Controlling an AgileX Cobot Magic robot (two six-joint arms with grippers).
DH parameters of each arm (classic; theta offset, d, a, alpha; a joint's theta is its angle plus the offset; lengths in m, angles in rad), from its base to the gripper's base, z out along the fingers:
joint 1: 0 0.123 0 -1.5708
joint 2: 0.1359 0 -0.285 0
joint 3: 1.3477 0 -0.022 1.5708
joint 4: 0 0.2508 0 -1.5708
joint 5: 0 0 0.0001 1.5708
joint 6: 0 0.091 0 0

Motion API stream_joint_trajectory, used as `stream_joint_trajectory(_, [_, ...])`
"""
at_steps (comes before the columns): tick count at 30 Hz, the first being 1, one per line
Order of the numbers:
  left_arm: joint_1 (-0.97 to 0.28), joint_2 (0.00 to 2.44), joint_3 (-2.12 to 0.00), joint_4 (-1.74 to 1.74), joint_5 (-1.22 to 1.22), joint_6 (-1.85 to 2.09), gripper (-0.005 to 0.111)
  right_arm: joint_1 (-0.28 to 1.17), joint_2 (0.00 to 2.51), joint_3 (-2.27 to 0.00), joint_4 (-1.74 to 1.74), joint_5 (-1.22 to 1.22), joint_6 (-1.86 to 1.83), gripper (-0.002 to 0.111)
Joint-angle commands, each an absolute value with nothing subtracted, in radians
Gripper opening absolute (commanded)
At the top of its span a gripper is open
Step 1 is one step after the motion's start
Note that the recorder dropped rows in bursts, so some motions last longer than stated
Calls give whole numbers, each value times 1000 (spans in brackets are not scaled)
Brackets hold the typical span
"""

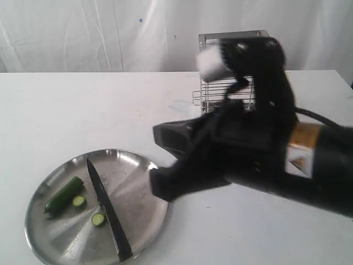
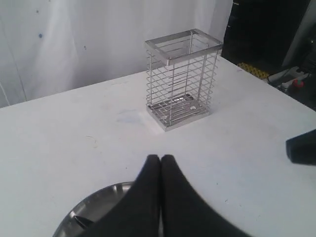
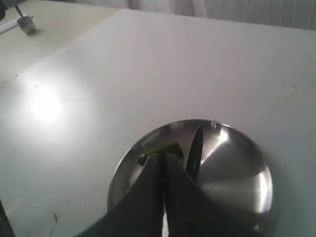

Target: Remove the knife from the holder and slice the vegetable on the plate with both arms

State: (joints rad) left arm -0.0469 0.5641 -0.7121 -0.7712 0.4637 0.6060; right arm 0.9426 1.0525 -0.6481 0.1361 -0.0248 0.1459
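Two slices [image 1: 79,202]: pale rounds beside the glossy dark green vegetable [image 1: 63,194] on the round steel plate [image 1: 138,179].
Knife [image 1: 107,208]: slim, black, lying across that plate.
My jaws: left and right clenched, empty.

i'm looking at a white table [image 1: 71,105] with a few faint smudges on its top, and a white curtain [image 1: 83,33] hanging behind it. beyond the table's edge stands a dark boxy shape [image 2: 261,29]; i can't tell what it is.
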Motion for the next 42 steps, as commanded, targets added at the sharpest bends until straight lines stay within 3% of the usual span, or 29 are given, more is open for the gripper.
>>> stream_joint_trajectory(1, [-53,411,-565,-793,461,606,0,947,901,-460,131,-201,132,0])
stream_joint_trajectory(7, [-53,300,-428,-795,447,606,0,947,818,-357,134,-231,135,0])
stream_joint_trajectory(28, [-53,279,-419,-769,480,606,0,947,805,-358,134,-206,140,0])
stream_joint_trajectory(32, [-53,279,-419,-767,478,606,0,797,657,-358,127,-174,83,0])
stream_joint_trajectory(35, [-53,279,-419,-767,480,606,0,639,453,-355,125,203,5,0])
stream_joint_trajectory(37, [-53,279,-419,-767,480,606,0,555,328,-309,136,311,0,0])
stream_joint_trajectory(42, [-53,279,-419,-767,480,606,0,431,73,-136,133,283,-59,0])
